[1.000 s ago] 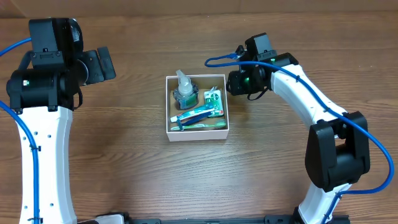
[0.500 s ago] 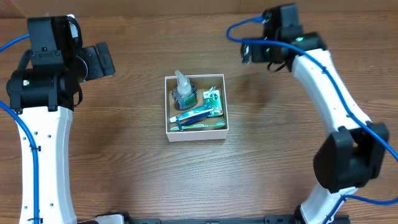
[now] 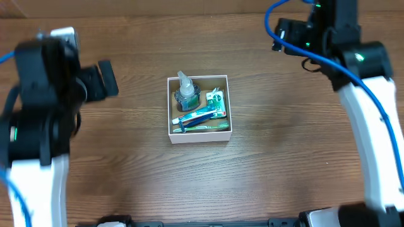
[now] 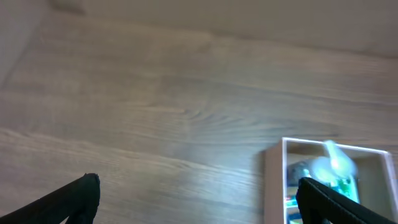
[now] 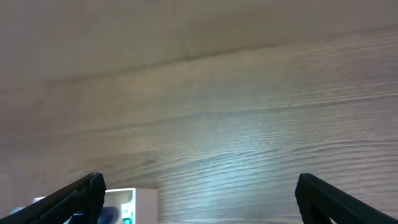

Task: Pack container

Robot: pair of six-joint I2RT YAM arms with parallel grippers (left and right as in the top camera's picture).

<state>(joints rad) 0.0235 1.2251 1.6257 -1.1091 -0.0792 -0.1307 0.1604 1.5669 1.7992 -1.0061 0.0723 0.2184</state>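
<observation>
Low in both wrist views, the white container [image 3: 199, 136] is cropped and blurred; overhead, toiletries [image 3: 202, 115] fill it. Left gripper [image 4: 197, 186] and right gripper [image 5: 200, 183] gape apart.

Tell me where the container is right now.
Overhead view: the container sits mid-table, between the left tool and right tool, touched by neither.

Under my left gripper [image 4: 199, 196], the table [image 3: 126, 157] is matt, grained wood. Beyond its right finger I see the container [image 4: 273, 180], smooth white cardboard.
</observation>
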